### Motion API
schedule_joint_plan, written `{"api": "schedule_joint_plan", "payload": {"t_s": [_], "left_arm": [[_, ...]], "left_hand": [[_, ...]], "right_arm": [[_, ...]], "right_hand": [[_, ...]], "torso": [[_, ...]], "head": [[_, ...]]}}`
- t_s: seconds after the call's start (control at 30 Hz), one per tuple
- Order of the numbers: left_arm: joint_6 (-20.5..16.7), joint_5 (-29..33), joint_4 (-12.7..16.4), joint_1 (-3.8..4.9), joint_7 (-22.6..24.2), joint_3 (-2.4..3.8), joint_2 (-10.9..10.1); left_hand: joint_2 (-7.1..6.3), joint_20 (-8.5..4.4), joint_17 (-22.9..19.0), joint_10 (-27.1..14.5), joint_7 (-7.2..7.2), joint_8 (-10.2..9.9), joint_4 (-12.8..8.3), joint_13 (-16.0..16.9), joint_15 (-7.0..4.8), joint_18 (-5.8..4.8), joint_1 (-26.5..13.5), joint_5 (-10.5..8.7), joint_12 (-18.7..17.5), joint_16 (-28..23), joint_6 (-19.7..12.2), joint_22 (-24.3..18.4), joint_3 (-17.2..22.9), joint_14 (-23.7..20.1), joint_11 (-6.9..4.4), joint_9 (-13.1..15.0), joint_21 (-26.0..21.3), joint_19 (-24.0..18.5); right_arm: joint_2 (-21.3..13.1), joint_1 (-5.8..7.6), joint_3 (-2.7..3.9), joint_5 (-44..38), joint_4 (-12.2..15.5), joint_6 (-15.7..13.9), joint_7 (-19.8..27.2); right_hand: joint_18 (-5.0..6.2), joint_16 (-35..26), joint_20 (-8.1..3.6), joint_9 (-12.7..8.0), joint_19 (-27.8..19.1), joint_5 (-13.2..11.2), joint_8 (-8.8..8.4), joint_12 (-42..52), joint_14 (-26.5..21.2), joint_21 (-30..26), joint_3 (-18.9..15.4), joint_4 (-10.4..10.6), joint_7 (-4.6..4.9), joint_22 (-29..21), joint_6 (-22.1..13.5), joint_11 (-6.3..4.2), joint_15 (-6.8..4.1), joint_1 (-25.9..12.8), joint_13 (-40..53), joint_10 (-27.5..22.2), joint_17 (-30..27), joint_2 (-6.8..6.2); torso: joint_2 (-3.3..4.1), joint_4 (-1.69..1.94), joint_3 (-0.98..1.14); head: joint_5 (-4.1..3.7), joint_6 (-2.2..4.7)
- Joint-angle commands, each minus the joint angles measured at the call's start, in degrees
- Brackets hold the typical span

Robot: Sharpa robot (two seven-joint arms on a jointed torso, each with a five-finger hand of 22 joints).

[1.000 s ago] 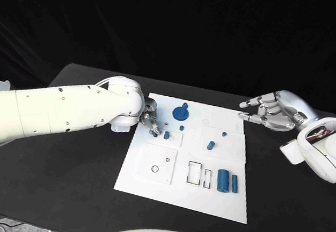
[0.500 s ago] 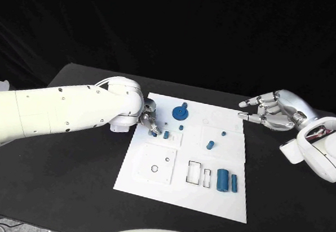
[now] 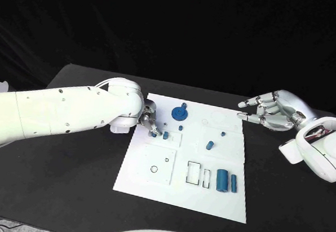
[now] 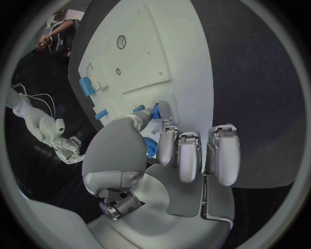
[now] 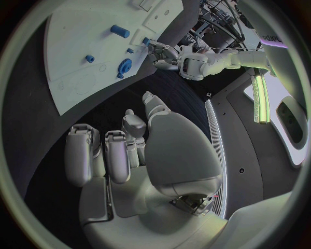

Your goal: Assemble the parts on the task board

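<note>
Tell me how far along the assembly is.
Early. A round blue part sits at the board's far end. The left hand pinches a small blue peg over the board. The right hand hovers off the board, holding nothing. The cylinder, bar and outlined slots remain.

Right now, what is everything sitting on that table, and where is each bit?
Table: one, black, under everything.
Board: one, white, flat in the table's middle.
Round disc: one, blue, at the board's far edge.
Cylinder: one, blue, lying on the board's near right part.
Thin bar: one, blue, just right of the cylinder.
Small pegs: a few, blue, around the board's middle.
Left hand: silver, fingertips down at a small blue piece on the board's left side.
Right hand: silver, fingers curled, holding nothing, beyond the board's far right corner.
</note>
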Motion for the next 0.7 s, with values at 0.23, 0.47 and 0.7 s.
{"api": "schedule_joint_plan", "payload": {"t_s": [0.23, 0.47, 0.7], "left_arm": [[0.2, 0.3, 0.3, -0.13, -2.4, -0.04, 0.4], [1.1, 0.2, -0.1, -0.13, -2.5, -0.04, 0.2], [1.7, -0.3, -0.7, -0.12, -2.6, -0.03, 0.0]], "left_hand": [[-0.04, -0.3, 15.1, 1.6, -0.1, 0.1, 0.4, 3.1, -0.35, -0.74, -0.5, 0.11, 0.4, 0.2, 0.6, 13.3, -1.1, 6.0, -0.15, -0.2, 0.3, 5.1], [-0.26, -0.33, 15.1, 1.6, -0.13, 0.1, 0.8, 3.2, -0.39, -0.75, -0.4, 0.13, 0.4, 0.2, 0.7, 13.3, -1.8, 6.0, -0.18, -0.2, 0.3, 5.1], [-0.35, -0.36, 15.1, 1.7, -0.12, 0.1, 1.3, 3.3, -0.4, -0.78, -0.4, 0.14, 0.5, 0.2, 0.8, 13.4, -2.6, 6.0, -0.18, -0.3, 0.4, 5.2]], "right_arm": [[0.1, -0.03, 0.0, -0.5, 0.0, 0.7, 0.3], [0.1, -0.03, 0.0, -0.5, 0.0, 0.7, 0.3], [0.1, -0.03, 0.0, -0.5, 0.0, 0.7, 0.2]], "right_hand": [[0.38, -0.2, -0.47, 0.0, 0.0, 0.3, 0.04, -0.3, 4.4, -0.4, -0.3, 0.0, -0.05, 0.0, 0.4, 0.05, -0.32, 0.1, -0.1, 0.1, 7.5, 0.34], [0.38, -0.2, -0.47, 0.0, 0.0, 0.3, 0.04, -0.3, 4.4, -0.4, -0.3, 0.0, -0.05, 0.0, 0.4, 0.05, -0.32, 0.1, -0.1, 0.1, 7.5, 0.34], [0.38, -0.3, -0.48, 0.0, 0.0, 0.4, 0.04, -0.3, 4.4, -0.4, -0.4, 0.1, -0.05, -0.1, 0.4, 0.06, -0.32, 0.1, -0.1, 0.0, 7.5, 0.33]], "torso": [[0.0, 0.02, -0.02], [-0.03, 0.04, 0.0], [0.0, 0.03, -0.02]], "head": [[-0.14, 0.02], [-0.1, 0.01], [-0.14, -0.08]]}}
